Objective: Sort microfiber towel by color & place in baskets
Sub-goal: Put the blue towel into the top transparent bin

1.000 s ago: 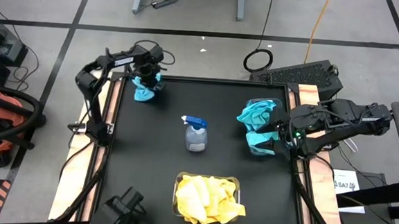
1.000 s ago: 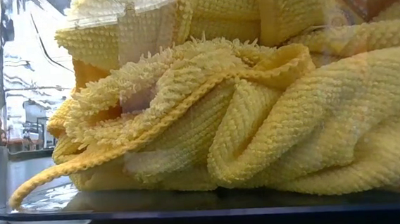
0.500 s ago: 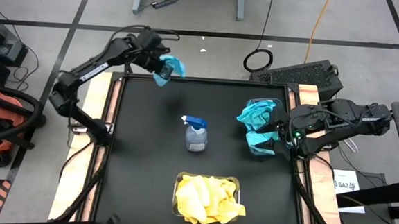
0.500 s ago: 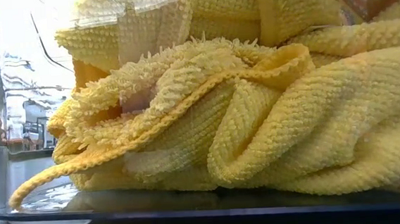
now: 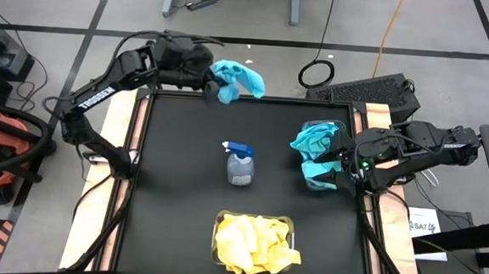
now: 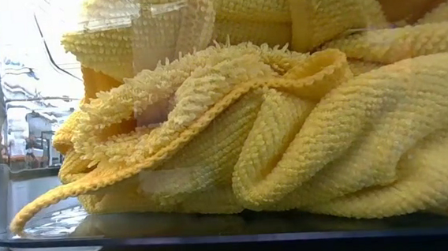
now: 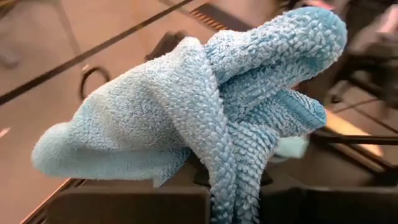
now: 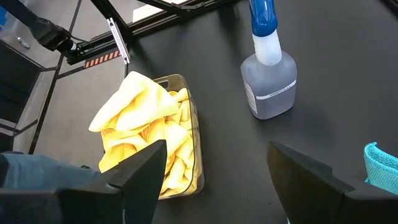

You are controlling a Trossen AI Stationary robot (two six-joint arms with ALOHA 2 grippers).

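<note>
High view: left gripper [image 5: 212, 86] clamped on teal towel [image 5: 238, 77], aloft over table's far edge. Right gripper [image 5: 343, 160] spread wide, empty, beside teal basket [image 5: 337, 183]. Yellow basket [image 5: 219, 217] full. Risk: dangling cloth snags spray bottle [image 5: 241, 165] or slips mid-transit.

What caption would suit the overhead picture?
Left gripper carries a teal-blue towel above the table's far edge; right gripper waits open beside the blue-towel basket.
</note>
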